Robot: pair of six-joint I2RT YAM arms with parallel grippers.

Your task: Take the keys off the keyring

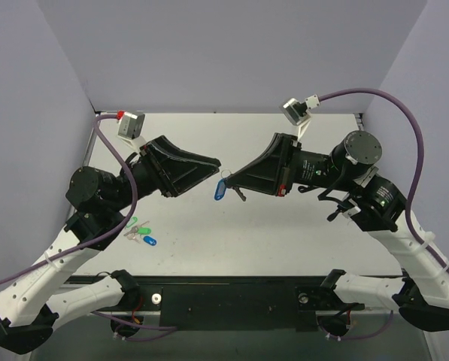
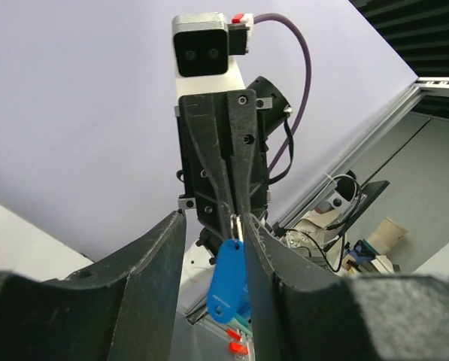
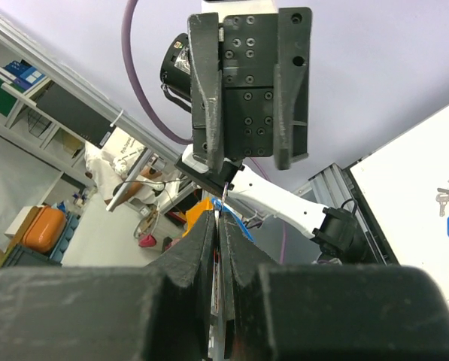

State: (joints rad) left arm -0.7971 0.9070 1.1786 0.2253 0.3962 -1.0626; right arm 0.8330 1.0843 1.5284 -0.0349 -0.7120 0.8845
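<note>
1. Top view: the right gripper [image 1: 230, 177] is raised over the table [image 1: 284, 241]. Its fingers are pressed together on the thin metal loop of the keyring [image 1: 219, 189], whose blue tag hangs just below that gripper's tips. The left gripper [image 1: 212, 167] faces the right gripper tip to tip, just beside it. A bunch of green and dark blue tags [image 1: 141, 232] lies on the table well apart from the right gripper, toward the left arm's base.
2. Left wrist view: the right gripper [image 2: 237, 216] pinches the ring at its very tips, and the keyring [image 2: 228, 282] dangles straight beneath. The left gripper's fingers [image 2: 156, 263] stand spread on either side of the tag. A gap shows on one side, so nothing is clamped there.
3. Right wrist view: the right gripper [image 3: 218, 214] is closed tight. The left gripper [image 3: 248, 98] sits directly opposite it, spread.
4. Progress, as a judgement: the key still hangs on the ring in the top view, and no freed key shows anywhere. The ring looks secured, while the second grip and the actual removal appear left to do.
</note>
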